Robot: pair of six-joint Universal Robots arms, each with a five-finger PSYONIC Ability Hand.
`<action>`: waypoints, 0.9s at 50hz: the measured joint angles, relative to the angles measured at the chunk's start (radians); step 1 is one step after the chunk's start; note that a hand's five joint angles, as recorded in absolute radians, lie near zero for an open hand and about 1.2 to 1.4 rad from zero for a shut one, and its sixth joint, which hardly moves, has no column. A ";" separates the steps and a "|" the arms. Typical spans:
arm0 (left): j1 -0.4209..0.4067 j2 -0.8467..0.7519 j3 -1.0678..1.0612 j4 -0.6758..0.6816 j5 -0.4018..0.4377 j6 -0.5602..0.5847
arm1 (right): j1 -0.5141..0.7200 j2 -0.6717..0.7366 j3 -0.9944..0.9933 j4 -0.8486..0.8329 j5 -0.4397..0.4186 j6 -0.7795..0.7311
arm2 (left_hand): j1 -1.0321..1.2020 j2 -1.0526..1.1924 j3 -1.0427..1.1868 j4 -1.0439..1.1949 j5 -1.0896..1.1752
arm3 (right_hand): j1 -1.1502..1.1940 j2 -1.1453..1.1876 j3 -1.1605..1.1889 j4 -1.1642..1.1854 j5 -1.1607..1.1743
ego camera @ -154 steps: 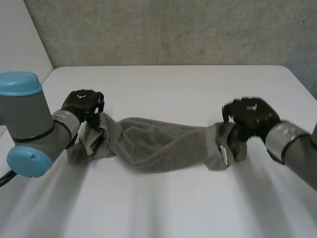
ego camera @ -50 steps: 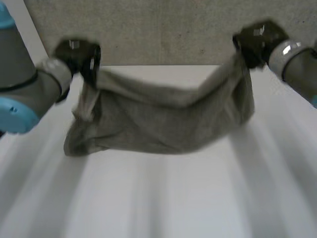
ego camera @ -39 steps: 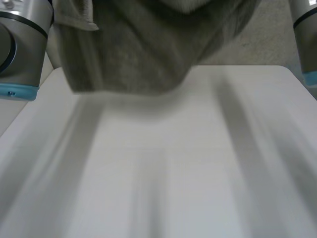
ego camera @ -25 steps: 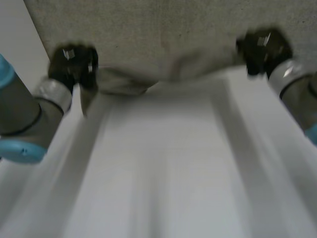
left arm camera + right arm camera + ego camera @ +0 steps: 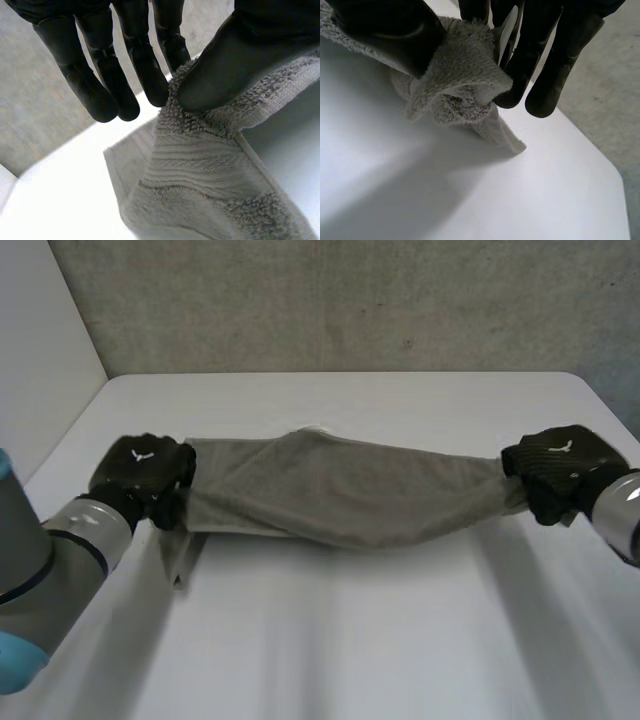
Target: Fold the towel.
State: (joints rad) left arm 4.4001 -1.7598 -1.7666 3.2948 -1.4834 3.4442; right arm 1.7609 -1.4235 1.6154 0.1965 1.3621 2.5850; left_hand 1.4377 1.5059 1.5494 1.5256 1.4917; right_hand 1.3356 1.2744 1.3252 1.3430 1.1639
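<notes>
The left hand [image 5: 142, 472] and right hand [image 5: 556, 464] each pinch one end of the towel [image 5: 340, 495] between thumb and fingers, stretching it between them across the table [image 5: 330, 640], likely to spread it flat for folding
</notes>
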 measured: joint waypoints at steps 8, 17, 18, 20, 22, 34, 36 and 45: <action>-0.013 0.094 -0.050 -0.010 0.022 0.006 | -0.154 -0.049 -0.010 0.179 -0.128 0.026 | 0.000 0.000 -0.001 0.000 0.000 | 0.000 0.000 0.000 0.000 0.000; -0.053 -0.058 -0.037 -0.014 0.057 0.029 | -0.210 0.101 -0.035 0.251 -0.225 0.027 | 0.000 0.000 -0.035 -0.004 0.000 | 0.000 0.000 0.002 0.000 0.000; -0.058 -0.079 -0.023 -0.012 0.058 0.037 | -0.210 0.120 -0.047 0.252 -0.230 0.030 | 0.000 -0.004 -0.039 -0.009 -0.002 | 0.000 0.000 0.003 0.000 0.000; -0.065 -0.117 0.007 -0.010 0.057 0.055 | -0.208 0.152 -0.072 0.251 -0.234 0.039 | 0.000 -0.009 -0.049 -0.025 -0.003 | 0.000 0.000 0.003 0.000 0.000; -0.072 -0.168 0.060 -0.007 0.054 0.080 | -0.205 0.198 -0.119 0.245 -0.234 0.063 | 0.000 -0.016 -0.057 -0.037 -0.003 | 0.000 0.000 0.003 0.000 0.000; -0.077 -0.465 0.431 -0.007 0.037 0.133 | -0.157 0.486 -0.430 0.154 -0.178 0.313 | -0.236 -0.294 -0.337 -0.323 -0.279 | -0.026 -0.010 -0.021 -0.028 -0.022; -0.077 -0.513 0.489 -0.006 0.037 0.132 | -0.141 0.539 -0.485 0.130 -0.142 0.351 | -0.465 -0.530 -0.574 -0.559 -0.516 | -0.265 -0.216 -0.253 -0.267 -0.273; -0.075 -0.565 0.569 -0.001 0.037 0.130 | -0.096 0.608 -0.555 0.062 -0.058 0.396 | -1.155 -1.228 -1.282 -1.249 -1.242 | -1.081 -1.012 -1.070 -1.081 -1.129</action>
State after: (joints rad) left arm 4.3246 -2.3251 -1.1977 3.2942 -1.4461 3.5739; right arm 1.6650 -0.8153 1.0599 0.2588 1.3042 2.9808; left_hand 0.2823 0.2783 0.2673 0.2771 0.2498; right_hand 0.2547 0.2622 0.2548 0.2621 0.0351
